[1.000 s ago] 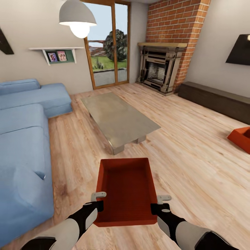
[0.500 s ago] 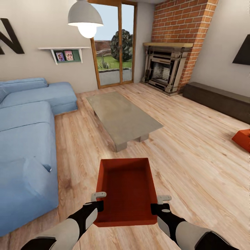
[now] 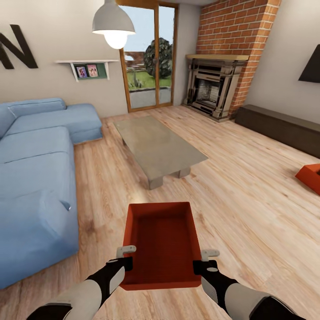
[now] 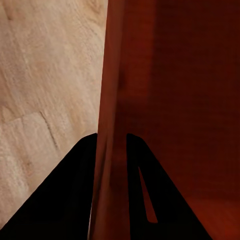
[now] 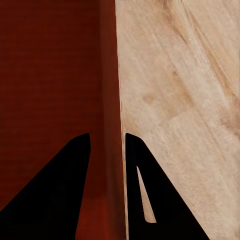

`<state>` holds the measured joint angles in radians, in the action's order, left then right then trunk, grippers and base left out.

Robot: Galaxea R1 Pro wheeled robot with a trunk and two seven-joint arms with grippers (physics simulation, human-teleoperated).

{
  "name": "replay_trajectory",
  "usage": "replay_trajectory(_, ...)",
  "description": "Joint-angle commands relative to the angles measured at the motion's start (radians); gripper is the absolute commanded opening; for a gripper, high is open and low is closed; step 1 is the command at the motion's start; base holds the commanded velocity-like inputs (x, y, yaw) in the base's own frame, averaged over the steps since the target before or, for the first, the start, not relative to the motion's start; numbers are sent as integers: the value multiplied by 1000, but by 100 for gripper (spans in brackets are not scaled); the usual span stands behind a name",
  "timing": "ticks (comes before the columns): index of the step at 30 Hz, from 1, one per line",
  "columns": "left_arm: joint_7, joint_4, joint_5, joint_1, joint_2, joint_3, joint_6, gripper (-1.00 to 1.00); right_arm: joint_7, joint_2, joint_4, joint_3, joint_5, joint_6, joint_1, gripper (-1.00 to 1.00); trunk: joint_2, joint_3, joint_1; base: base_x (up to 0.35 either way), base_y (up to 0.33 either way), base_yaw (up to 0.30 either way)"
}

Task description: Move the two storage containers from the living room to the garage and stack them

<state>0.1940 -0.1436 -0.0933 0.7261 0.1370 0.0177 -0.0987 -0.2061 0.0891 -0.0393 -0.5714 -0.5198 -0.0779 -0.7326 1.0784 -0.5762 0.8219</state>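
Note:
An orange-red storage container (image 3: 161, 244) hangs in front of me over the living room's wood-plank floor, held by both arms. My left gripper (image 3: 126, 263) is shut on its left wall (image 4: 111, 115), one finger on each side. My right gripper (image 3: 199, 266) is shut on the right wall (image 5: 111, 115) the same way. The other storage container (image 3: 310, 177) lies on the planks at the far right, cut off by the frame edge. The garage is out of view.
A low grey coffee table (image 3: 159, 147) stands ahead. A blue sofa (image 3: 35, 178) runs along the left. The brick fireplace (image 3: 213, 91), glass door (image 3: 149, 73) and a low dark cabinet (image 3: 280, 129) line the far side. Open planks lie to the right.
The whole view has swung a little to the left, showing more of the sofa and wall letter. The held container and both grippers stay in the same place in the picture.

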Motion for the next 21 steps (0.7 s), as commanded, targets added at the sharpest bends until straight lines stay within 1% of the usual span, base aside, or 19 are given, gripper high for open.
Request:
replay_trajectory(1,8,2,-23,0,0,-15,-6,-100,20,1,-25,14,6,0,-1,-100,1,-1,0,-5,-1,263)
replay_trajectory(21,8,4,-23,0,1,-15,-4,-100,20,1,-25,13,6,0,-1,-100,1,-1,0,-1,0,278)
